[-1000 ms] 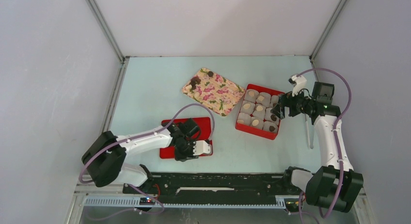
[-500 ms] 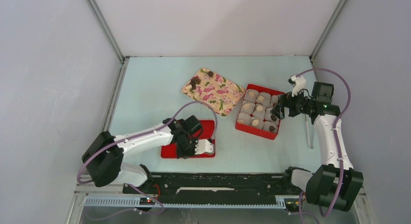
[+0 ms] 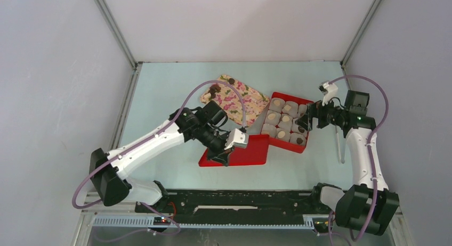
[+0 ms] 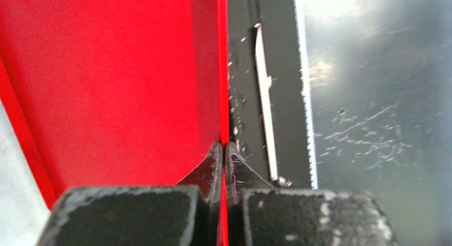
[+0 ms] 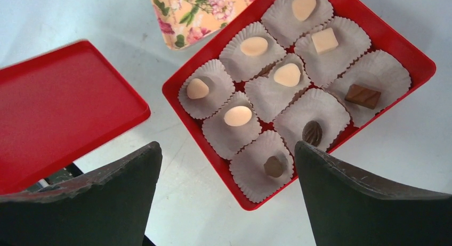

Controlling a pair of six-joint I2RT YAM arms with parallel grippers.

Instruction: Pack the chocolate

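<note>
Left claw (image 4: 224,150), now clamped on the red lid (image 3: 246,153), has swung it beside the box (image 5: 421,59) of chocolate (image 5: 238,115); right claw (image 5: 228,155) hangs wide above. Lidding looks next.

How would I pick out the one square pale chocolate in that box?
Find the red box holding nine white paper cups. In the right wrist view, take the middle cup along its upper-right wall. Its chocolate is the only pale square block: the other pale ones are rounded, the rest dark.
</note>
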